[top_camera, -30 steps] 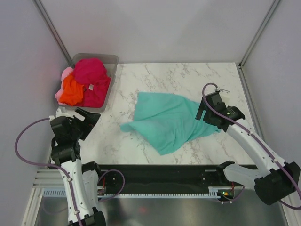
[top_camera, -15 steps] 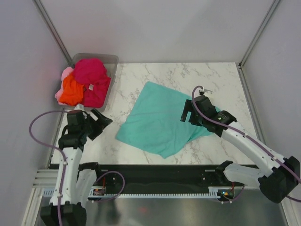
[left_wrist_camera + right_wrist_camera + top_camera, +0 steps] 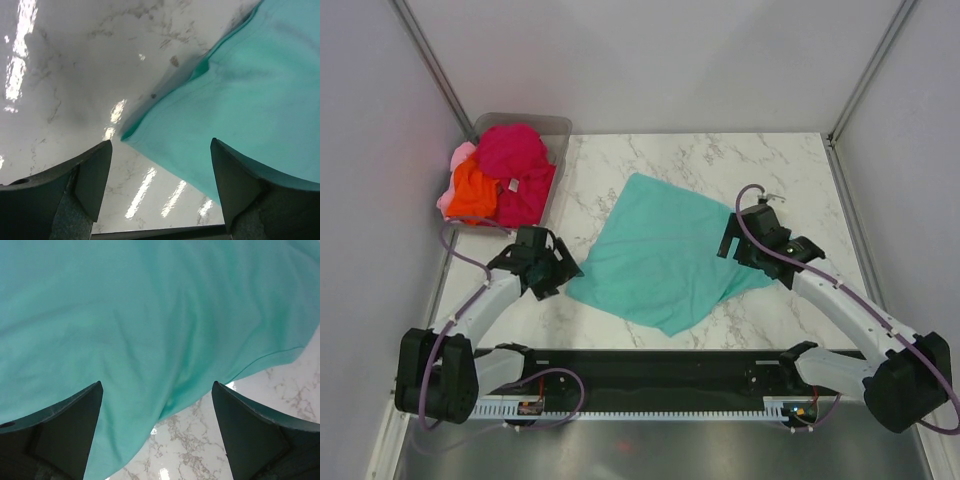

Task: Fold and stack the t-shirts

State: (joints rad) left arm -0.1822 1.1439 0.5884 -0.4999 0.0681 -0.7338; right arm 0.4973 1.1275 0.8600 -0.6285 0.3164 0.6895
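Note:
The teal t-shirt (image 3: pixel 665 250) lies folded and flat on the marble table; it also shows in the left wrist view (image 3: pixel 250 100) and the right wrist view (image 3: pixel 140 315). My left gripper (image 3: pixel 560 270) is open and empty at the shirt's left corner (image 3: pixel 127 134). My right gripper (image 3: pixel 732 240) is open and empty over the shirt's right edge. The magenta-red shirt (image 3: pixel 515 165), the orange shirt (image 3: pixel 472 195) and the light pink shirt (image 3: pixel 458 160) are heaped in the clear plastic bin (image 3: pixel 545 125) at the back left.
The marble table (image 3: pixel 720 165) is walled in by white panels at the back and both sides. A black rail (image 3: pixel 660 370) runs along the table's near edge between the arm bases.
The teal shirt went from bunched and lifted to flat. My right gripper stayed open and shifted a little. My left arm swung right and down to the shirt's left corner.

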